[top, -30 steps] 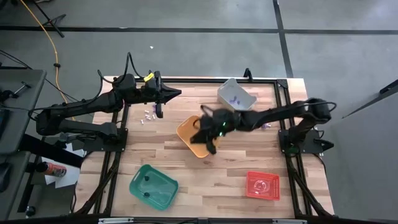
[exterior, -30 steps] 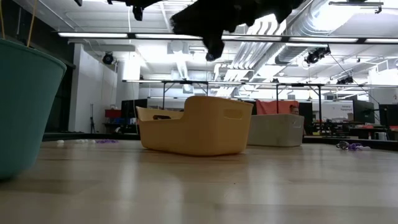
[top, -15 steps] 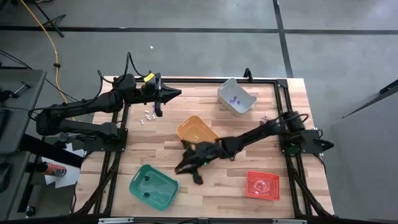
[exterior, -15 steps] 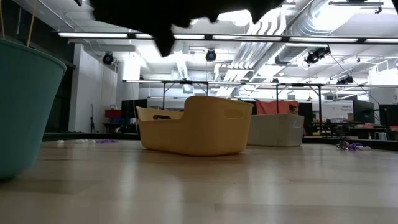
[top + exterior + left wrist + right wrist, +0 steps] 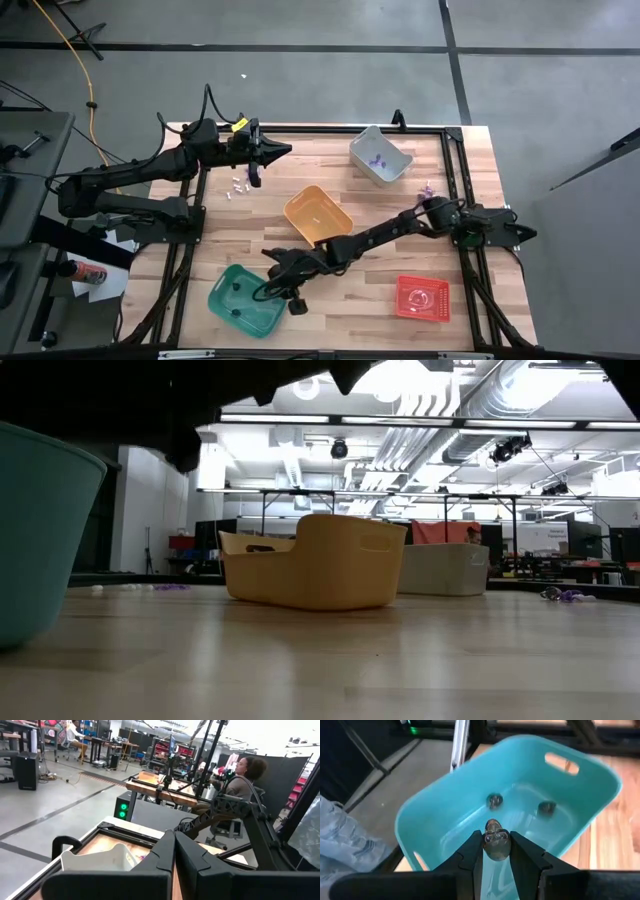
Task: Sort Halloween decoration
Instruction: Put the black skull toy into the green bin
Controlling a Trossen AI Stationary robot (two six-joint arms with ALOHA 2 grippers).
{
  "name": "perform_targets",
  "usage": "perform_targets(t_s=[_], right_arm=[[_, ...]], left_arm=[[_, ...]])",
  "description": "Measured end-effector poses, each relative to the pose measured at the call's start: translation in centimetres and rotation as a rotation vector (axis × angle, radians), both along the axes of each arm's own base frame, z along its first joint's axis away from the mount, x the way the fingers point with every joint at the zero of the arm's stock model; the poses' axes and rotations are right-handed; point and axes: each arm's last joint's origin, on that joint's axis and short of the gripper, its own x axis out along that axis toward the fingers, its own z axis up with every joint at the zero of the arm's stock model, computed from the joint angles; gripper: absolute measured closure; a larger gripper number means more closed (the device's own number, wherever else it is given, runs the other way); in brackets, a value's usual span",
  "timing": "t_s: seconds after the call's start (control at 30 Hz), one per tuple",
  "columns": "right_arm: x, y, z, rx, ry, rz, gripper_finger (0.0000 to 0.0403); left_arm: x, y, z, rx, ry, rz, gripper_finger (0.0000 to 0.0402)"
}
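My right gripper (image 5: 496,836) hangs over the teal-green bin (image 5: 240,300) at the table's near left, shut on a small dark rounded trinket (image 5: 496,845). Two more dark trinkets (image 5: 494,800) (image 5: 546,808) lie on the bin's floor. Whitish and purple trinkets (image 5: 238,185) lie on the table at the far left, below my left gripper (image 5: 288,150), which is shut, held level and empty. A few purple trinkets (image 5: 426,190) lie near the right edge, and others sit in the grey bin (image 5: 380,153). My right gripper pinches the dark trinket by its two sides (image 5: 490,846) between its two fingertips (image 5: 472,851). The fingers slant down from the table's right side. The trinket is lifted clear, above the inside of the green bin.
An orange bin (image 5: 318,215) stands mid-table, and my right arm (image 5: 380,235) stretches past its near side. A red bin (image 5: 422,297) sits at the near right. In the low view the green bin's wall (image 5: 40,530) rises at the left. People sit in the room beyond.
My right gripper has swept from above the orange bin toward the table's near left corner and gone down, ending over the green bin.
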Motion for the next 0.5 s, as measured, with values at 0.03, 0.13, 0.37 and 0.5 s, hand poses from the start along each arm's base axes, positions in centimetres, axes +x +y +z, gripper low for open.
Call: perform_targets(t_s=[0.03,0.13,0.37,0.5], right_arm=[[0.17,0.08,-0.06,-0.001,0.003,0.001,0.0329],[0.3,0.19,-0.1,-0.002,0.015,0.001,0.0329],[0.13,0.2,-0.43,0.037,0.073,-0.018,0.0328],[0.07,0.42,-0.41,0.041,0.072,-0.011,0.0309]], left_arm=[[0.0,0.0,0.0,0.0,0.0,0.0,0.0401],[-0.01,-0.01,0.01,0.0,0.0,0.0,0.0401],[-0.01,0.0,0.0,-0.025,-0.004,0.0,0.0401],[-0.01,0.0,0.0,-0.025,-0.004,0.0,0.0401]])
